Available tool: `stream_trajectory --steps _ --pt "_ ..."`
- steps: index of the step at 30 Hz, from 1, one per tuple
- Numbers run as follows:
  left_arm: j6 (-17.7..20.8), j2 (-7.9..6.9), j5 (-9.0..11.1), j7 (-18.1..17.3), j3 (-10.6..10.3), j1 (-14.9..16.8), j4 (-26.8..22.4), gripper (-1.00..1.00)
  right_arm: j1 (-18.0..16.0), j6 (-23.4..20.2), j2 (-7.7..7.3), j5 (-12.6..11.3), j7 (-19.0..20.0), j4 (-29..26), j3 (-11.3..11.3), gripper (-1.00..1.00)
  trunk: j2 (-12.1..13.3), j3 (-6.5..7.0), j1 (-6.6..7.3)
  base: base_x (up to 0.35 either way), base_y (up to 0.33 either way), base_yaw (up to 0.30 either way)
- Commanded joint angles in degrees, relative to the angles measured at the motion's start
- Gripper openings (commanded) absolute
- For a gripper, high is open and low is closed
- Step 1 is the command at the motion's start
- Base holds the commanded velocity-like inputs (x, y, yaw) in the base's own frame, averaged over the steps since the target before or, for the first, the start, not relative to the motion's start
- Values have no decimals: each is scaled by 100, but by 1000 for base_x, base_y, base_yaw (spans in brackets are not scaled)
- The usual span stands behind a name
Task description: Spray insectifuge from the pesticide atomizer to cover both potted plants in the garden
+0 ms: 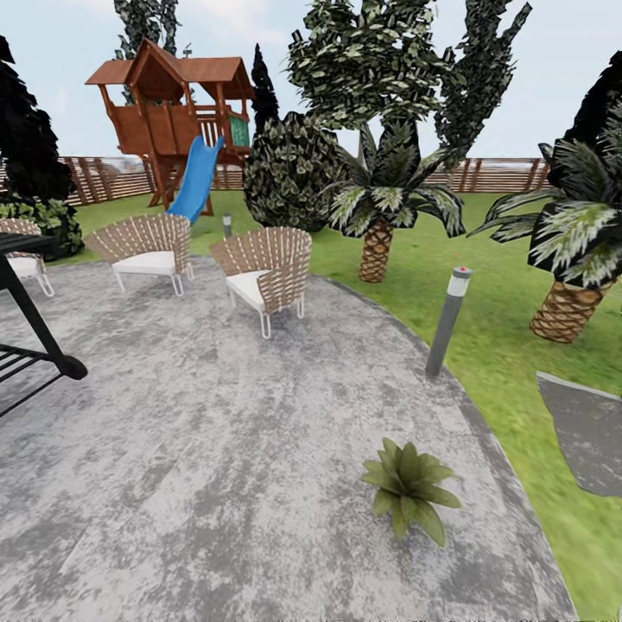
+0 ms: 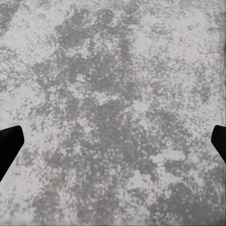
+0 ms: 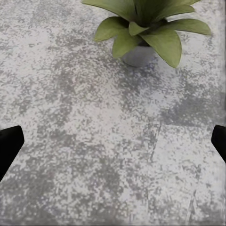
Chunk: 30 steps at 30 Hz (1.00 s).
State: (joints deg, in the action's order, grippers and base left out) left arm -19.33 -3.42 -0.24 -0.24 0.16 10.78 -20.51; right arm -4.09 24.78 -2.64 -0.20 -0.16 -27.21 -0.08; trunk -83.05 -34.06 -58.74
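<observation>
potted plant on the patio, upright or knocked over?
Upright. The potted plant stands on the stone patio with leaves fanning up and outward; in the right wrist view its grey pot sits flat under the rosette.

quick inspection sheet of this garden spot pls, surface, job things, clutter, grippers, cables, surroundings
surface: round grey stone patio, mottled, edged by green lawn
job's things: one potted plant stands on the patio near its lawn edge; its grey pot shows in the right wrist view; atomizer nothing seen
clutter: three wicker chairs, a black metal frame at the patio's left
grippers: left gripper and right gripper open, fingers wide apart, holding nothing, over bare stone
cables: nothing seen
surroundings: bollard lamp, palms, wooden playhouse with blue slide, slatted fence, stepping slab
</observation>
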Motion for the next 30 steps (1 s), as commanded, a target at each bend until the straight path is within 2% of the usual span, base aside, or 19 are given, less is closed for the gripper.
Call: stream_trajectory --steps 1,8,20,30 --pt "-18 -1 -3 -3 2 3 3 100 -4 18 0 -3 -2 5 0 100 -3 -5 1 -30 -167 -51" --pt "-18 -1 -3 6 2 3 3 100 -4 18 0 -5 -2 5 0 100 -3 -6 1 -8 -125 -208" --pt "-22 -8 -3 -2 -3 3 -13 100 -4 19 0 -6 -2 5 0 100 -3 -6 1 0 -4 -267" --pt "-22 -1 -3 6 -7 3 -14 100 -2 19 0 -6 -2 5 -5 100 -404 -186 -219 0 0 -267"
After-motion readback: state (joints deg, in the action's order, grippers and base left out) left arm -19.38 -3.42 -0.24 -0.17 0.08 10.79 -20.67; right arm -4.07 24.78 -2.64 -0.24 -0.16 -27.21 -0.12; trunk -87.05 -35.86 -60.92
